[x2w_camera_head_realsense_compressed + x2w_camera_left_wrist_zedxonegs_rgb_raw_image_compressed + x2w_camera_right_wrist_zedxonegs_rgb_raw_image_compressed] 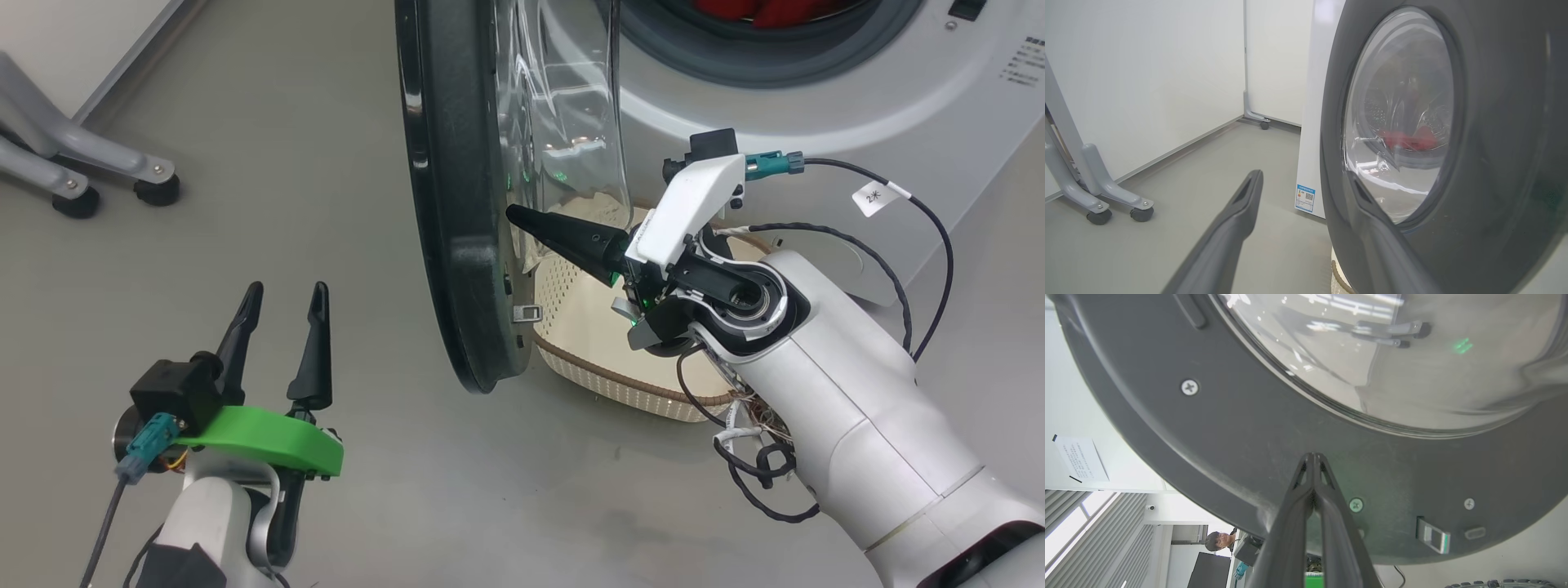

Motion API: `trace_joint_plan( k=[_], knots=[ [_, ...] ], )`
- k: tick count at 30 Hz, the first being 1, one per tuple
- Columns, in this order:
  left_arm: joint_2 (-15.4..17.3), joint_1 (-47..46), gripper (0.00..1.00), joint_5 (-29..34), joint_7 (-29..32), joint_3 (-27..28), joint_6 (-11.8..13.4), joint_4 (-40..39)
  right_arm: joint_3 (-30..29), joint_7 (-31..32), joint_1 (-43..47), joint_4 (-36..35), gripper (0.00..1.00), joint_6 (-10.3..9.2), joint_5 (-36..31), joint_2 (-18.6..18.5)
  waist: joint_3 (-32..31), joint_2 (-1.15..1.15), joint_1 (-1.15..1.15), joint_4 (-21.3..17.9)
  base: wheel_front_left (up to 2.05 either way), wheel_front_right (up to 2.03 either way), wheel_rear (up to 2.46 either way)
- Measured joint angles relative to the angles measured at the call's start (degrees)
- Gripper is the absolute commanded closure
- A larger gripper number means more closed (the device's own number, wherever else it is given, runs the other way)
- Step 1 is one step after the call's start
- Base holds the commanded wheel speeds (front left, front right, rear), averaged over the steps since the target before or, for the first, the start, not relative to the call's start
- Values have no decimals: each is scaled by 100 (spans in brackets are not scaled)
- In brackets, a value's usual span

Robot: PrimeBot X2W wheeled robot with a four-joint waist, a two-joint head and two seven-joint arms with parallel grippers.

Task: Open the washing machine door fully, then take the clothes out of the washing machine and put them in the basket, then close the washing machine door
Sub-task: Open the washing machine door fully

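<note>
Grey floor (pixel 286 163) carries the washing machine (pixel 857 90), red clothes (pixel 759 10) in its drum, basket (pixel 620 392) at its foot. We should push the half-open washing machine door (pixel 457 204) steadily outward by its inner rim. Our right fingers (pixel 563 233) are pressed together, empty, tips against that rim; our left fingers (pixel 313 343) are spread wide, holding nothing.

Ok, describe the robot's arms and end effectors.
Silvery white arms. Both have two long tapered black fingers. The left end effector carries a green bracket, the right end effector a white bracket. Each has a teal plug; the right's black cable bears a white tag.
</note>
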Motion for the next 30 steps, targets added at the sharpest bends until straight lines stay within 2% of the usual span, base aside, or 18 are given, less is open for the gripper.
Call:
trace_joint_plan(
  k=[12,19,20,21,23,24,30],
  knots=[
    [1,108,0,110,0,257,0,10,-403,-773,342,-56,100,29,15,24,-202,0,0,-442,0,0,0],
    [4,217,0,158,0,409,0,3,-791,-1291,638,-189,100,29,-200,32,-300,0,0,-676,0,0,0],
    [4,231,0,159,0,420,0,3,-870,-1393,681,-222,96,29,-230,34,-310,0,0,-708,0,0,0],
    [5,244,0,159,0,426,0,2,-954,-1481,726,-258,84,29,-234,34,-319,0,0,-739,0,0,0],
    [7,250,0,165,0,393,0,3,-1046,-1664,825,-305,40,29,-336,-25,-333,0,0,-790,0,0,0],
    [7,250,0,165,0,390,0,2,-1115,-1773,884,-312,0,29,-386,-58,-337,0,0,-808,0,0,0],
    [8,265,0,166,0,461,0,-21,-1295,-2608,1034,-374,0,29,-1178,-414,-347,0,0,-897,0,0,0]
  ],
)
